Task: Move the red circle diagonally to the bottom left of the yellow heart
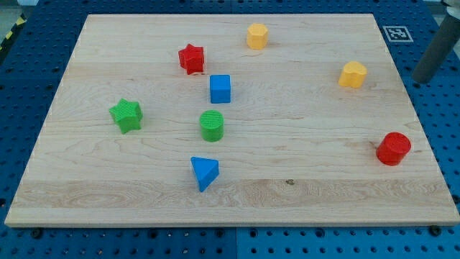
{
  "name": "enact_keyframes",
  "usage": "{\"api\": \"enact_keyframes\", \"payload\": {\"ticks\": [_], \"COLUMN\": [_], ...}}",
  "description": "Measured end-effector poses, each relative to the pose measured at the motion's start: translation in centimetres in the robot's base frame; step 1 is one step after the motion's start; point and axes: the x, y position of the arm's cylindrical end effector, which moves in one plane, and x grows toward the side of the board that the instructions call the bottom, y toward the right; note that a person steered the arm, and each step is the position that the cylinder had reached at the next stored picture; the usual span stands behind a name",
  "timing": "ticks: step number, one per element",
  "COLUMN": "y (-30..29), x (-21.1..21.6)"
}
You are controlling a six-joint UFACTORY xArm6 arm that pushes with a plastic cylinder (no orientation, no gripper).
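Observation:
The red circle (pixel 393 148) stands near the board's right edge, low in the view. The yellow heart (pixel 353 74) lies up and to the left of it, with a clear gap between them. My tip (pixel 422 79) is at the view's right, just beyond the wooden board's right edge (pixel 420 129). It is level with the yellow heart, to its right, and well above the red circle. It touches no block.
A yellow hexagon (pixel 257 35) sits near the top edge. A red star (pixel 191 58), blue cube (pixel 220 88), green circle (pixel 212 125) and blue triangle (pixel 204 173) stand around the middle. A green star (pixel 126 115) is at the left.

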Motion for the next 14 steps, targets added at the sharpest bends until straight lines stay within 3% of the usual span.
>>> {"api": "enact_keyframes", "payload": {"ticks": [6, 12, 14], "y": [-5.4, -12.0, -14.0], "x": [15.1, 14.8, 12.4]}}
